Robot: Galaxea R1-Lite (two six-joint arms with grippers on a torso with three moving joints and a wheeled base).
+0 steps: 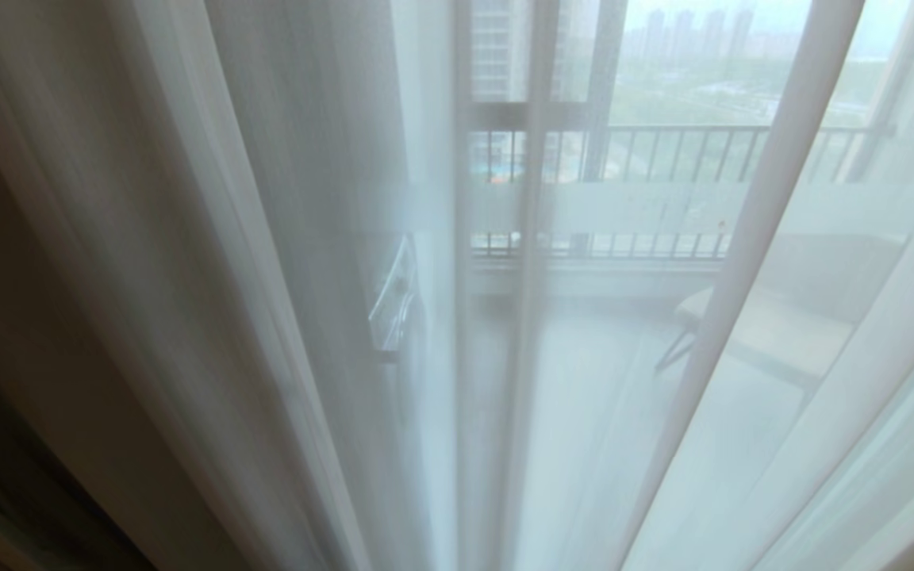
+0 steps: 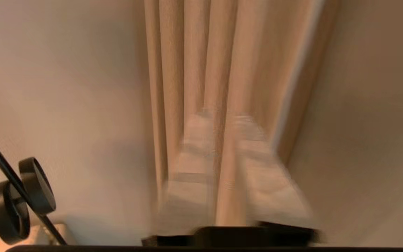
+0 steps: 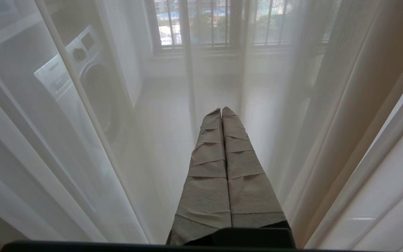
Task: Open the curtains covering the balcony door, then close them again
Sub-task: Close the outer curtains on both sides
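The right claw, its tape-wrapped fingers pressing together with nothing between them, is pointing at the sheer white layer of the curtains, which is hanging just ahead of its tips. The left claw is showing only as a blur in its own wrist view; its two pale fingers are standing slightly apart with a fold of the cream-beige drape lying between them, though whether they are pinching it cannot be told. That thick layer is hanging bunched in pleats beside a plain wall, with a black floor-lamp fitting off to one side.

In the head view, neither arm is showing. The sheer fabric is spreading across the whole scene, veiling the balcony door and its frosted band. Beyond the glass, a washing machine, a chair, the barred railing and distant towers are showing through the haze.
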